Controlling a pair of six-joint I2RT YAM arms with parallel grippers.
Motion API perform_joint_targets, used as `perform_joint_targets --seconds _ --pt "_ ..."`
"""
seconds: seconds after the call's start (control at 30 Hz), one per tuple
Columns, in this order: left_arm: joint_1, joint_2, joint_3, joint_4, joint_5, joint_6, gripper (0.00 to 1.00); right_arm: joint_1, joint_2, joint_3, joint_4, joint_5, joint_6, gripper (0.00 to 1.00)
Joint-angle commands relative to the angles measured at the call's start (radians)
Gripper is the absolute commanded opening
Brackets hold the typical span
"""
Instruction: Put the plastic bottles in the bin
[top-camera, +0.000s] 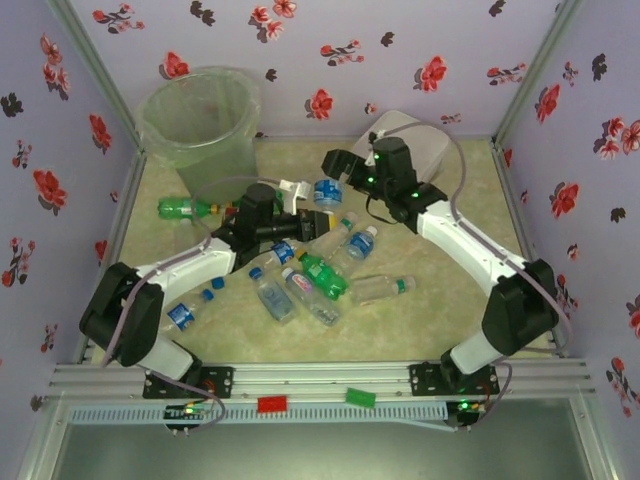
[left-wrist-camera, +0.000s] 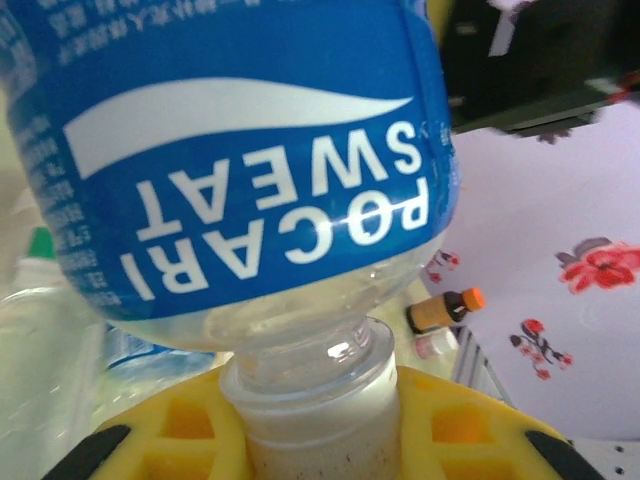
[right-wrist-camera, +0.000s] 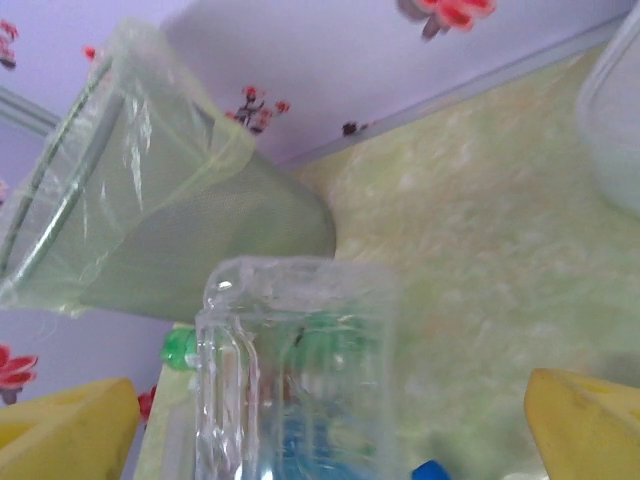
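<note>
Surface (top-camera: 400, 335) of pale green carries everything: the bin (top-camera: 197, 115) stands upright at its far-left corner, and a white lidded box (top-camera: 432, 150) sits at the far edge toward the right. The left arm (top-camera: 190, 265) reaches from the near-left corner to the middle; the right arm (top-camera: 470, 245) comes from the near-right and bends over the far middle. Between their ends is the blue-labelled bottle (top-camera: 328, 191): the left jaws are closed narrow on its neck, and its long axis runs crosswise to them, base away, toward the right jaws. Those stand wide, a yellow finger (right-wrist-camera: 585, 420) far out on each side of a clear bottle body that I take to be the same one; whether either touches it I cannot tell. The coming move turns on this: the bin lies to the far left of the left jaws, on that arm's own side and well apart from the right arm, so the left arm looks the one to carry the bottle over the rim. The loose bottles (top-camera: 322, 275) lie on their sides around the middle of the surface, and one green bottle (top-camera: 185, 208) lies near the bin's foot.
</note>
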Motion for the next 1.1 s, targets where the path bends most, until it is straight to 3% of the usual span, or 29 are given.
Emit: perform_joint_targets --seconds 0.0,0.23,0.47,0.73,0.93,1.07 --pt "0.02 -0.082 0.054 -0.165 -0.095 0.055 0.02 -0.037 -0.106 -0.044 -0.037 0.08 -0.047 1.0" --pt "0.071 -0.169 0.268 -0.507 -0.249 0.2 0.0 -0.049 -0.219 -0.171 -0.05 0.148 -0.111 1.0" --pt "0.228 -0.154 0.485 -0.616 -0.264 0.246 0.0 -0.029 -0.235 -0.343 0.089 0.137 -0.058 1.0" --pt "0.468 -0.013 0.741 -0.735 -0.264 0.27 0.0 0.0 -0.262 -0.372 -0.025 0.255 -0.12 1.0" --pt "0.566 0.132 0.892 -0.864 -0.283 0.291 0.0 0.0 -0.287 -0.346 -0.094 0.299 -0.166 1.0" --pt "0.583 0.222 0.967 -0.975 -0.311 0.307 0.0 0.002 -0.291 -0.337 -0.094 0.322 -0.158 1.0"
